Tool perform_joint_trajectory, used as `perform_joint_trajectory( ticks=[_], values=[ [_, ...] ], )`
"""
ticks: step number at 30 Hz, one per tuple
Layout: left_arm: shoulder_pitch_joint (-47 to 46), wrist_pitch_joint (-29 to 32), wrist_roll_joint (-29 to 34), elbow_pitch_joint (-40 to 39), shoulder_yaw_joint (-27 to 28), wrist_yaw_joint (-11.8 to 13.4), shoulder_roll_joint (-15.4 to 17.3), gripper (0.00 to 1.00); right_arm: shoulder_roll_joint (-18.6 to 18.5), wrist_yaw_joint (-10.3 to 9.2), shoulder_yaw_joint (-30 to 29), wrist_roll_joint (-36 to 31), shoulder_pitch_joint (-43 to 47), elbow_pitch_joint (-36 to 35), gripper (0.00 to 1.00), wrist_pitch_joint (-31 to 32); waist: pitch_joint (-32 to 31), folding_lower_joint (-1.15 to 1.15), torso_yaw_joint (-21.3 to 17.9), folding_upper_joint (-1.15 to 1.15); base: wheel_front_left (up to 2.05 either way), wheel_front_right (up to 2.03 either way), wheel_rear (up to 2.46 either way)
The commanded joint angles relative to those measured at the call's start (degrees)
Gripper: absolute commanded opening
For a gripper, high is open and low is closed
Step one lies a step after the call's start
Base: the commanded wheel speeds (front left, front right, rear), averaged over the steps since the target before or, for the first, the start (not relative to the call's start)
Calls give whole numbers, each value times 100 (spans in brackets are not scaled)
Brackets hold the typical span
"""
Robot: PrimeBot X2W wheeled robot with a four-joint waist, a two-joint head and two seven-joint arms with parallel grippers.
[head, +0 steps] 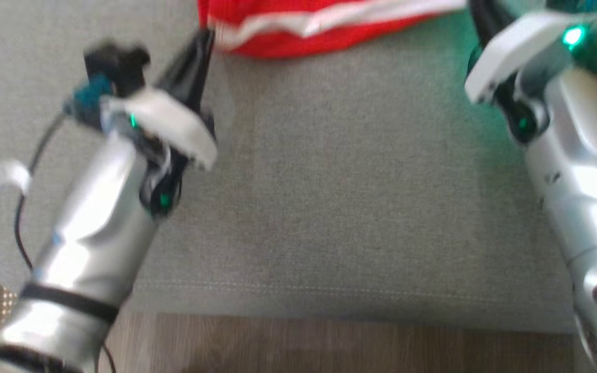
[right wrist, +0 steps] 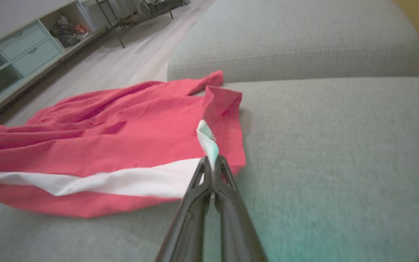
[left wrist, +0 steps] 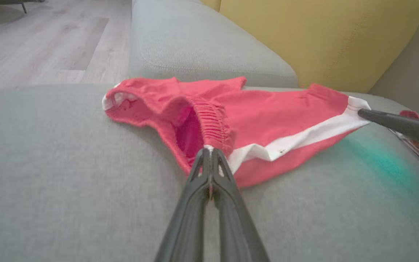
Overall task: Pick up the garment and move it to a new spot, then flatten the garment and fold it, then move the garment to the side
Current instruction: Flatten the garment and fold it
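The garment (head: 288, 46), a pair of red shorts with a white side stripe, is lying on the grey sofa seat cushion (head: 355, 181), toward its far side in the head view. It is stretched sideways between the two arms, with its fabric partly rumpled and one leg opening turned up at the far left.

The left pincer (left wrist: 209, 151) is clamping the gathered elastic waistband at the garment's left near corner. Its two dark fingers are pressed together with red and white cloth caught at their tips. The waistband is bulging open just beyond the tips, showing the darker inside of the shorts.

The right pincer (right wrist: 213, 160) is closed on the hem at the garment's right end, right where the white stripe is ending. A small fold of white cloth is standing up from between its fingertips. In the left wrist view this same pincer (left wrist: 364, 114) is reaching in from the right and touching the white corner.

Most of the garment is resting on the cushion. A second grey cushion (right wrist: 293, 36) is lying beyond it, and a yellow backrest (left wrist: 322, 36) is rising behind. Wooden floor (head: 329, 342) is showing along the near edge of the sofa. A pale cabinet with drawers (right wrist: 24, 47) is standing across the room.
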Motion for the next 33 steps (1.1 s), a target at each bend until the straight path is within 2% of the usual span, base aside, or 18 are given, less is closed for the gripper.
perform_joint_trajectory(
  ticks=[1,10,18,26,33],
  values=[
    [2,10,-77,-196,117,-33,241,0,56,-2,145,94,79,-136,0,49,-366,0,-38,0,0,0,0],
    [971,-7,-179,-149,-107,23,303,0,-215,-2,841,484,684,106,0,683,-1024,0,-77,0,0,0,0],
    [1476,-37,-68,-193,-305,113,407,0,-609,-2,1318,1009,1075,-10,0,1351,-1468,0,-100,0,0,0,0],
    [2019,60,-158,-437,-494,113,429,0,-995,-2,1807,1632,1500,-392,0,2237,-1853,0,-76,0,0,0,0],
    [2538,361,-268,-992,-718,96,570,0,-1652,-2,2169,2169,1864,-1058,0,2841,-2193,0,-2,0,0,0,0]
  ],
)
